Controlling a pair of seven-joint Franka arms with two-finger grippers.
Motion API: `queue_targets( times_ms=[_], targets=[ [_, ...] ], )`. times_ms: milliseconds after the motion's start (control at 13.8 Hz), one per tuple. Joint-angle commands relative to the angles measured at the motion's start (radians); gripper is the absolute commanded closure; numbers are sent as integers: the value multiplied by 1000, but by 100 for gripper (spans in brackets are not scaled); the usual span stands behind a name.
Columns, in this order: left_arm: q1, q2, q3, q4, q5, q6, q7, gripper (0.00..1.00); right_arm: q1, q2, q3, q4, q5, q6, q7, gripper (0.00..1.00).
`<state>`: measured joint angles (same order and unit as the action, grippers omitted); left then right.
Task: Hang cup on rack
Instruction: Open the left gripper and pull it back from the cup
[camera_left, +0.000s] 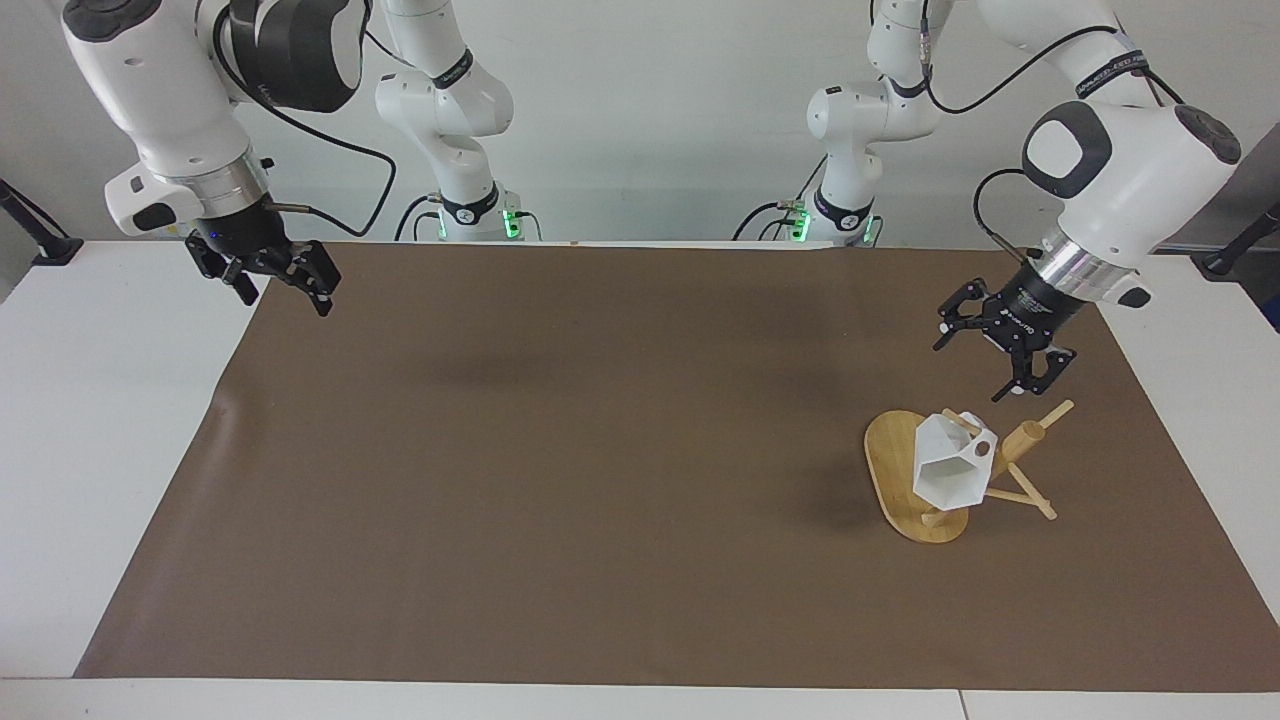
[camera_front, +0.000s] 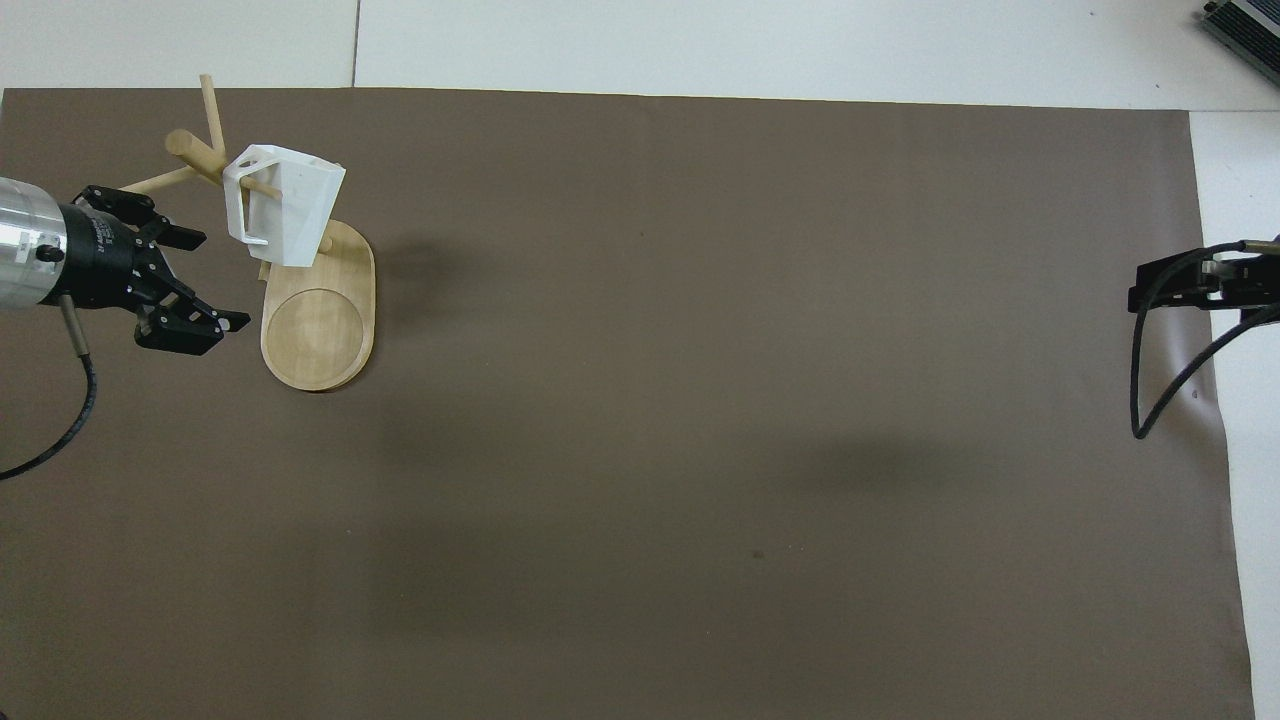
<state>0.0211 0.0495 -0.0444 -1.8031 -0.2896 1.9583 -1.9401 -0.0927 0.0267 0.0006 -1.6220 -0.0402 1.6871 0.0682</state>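
While the white cup (camera_left: 950, 468) hangs by its handle on a peg of the bamboo rack (camera_left: 905, 480), the left tool (camera_left: 985, 360) hovers above and apart from it, jaws spread wide and holding nothing. Below that tool, the rack stands on the brown mat (camera_left: 600, 450) covering the surface. At the right arm's end, the right tool (camera_left: 278, 290) waits over the mat's edge, open and empty.
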Motion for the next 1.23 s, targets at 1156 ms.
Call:
queue_targets(
  times_ms=[1156],
  targets=[
    [-13, -46, -14, 134, 161, -248, 1166, 0, 10, -28, 13, -30, 56, -14, -28, 0]
  ],
)
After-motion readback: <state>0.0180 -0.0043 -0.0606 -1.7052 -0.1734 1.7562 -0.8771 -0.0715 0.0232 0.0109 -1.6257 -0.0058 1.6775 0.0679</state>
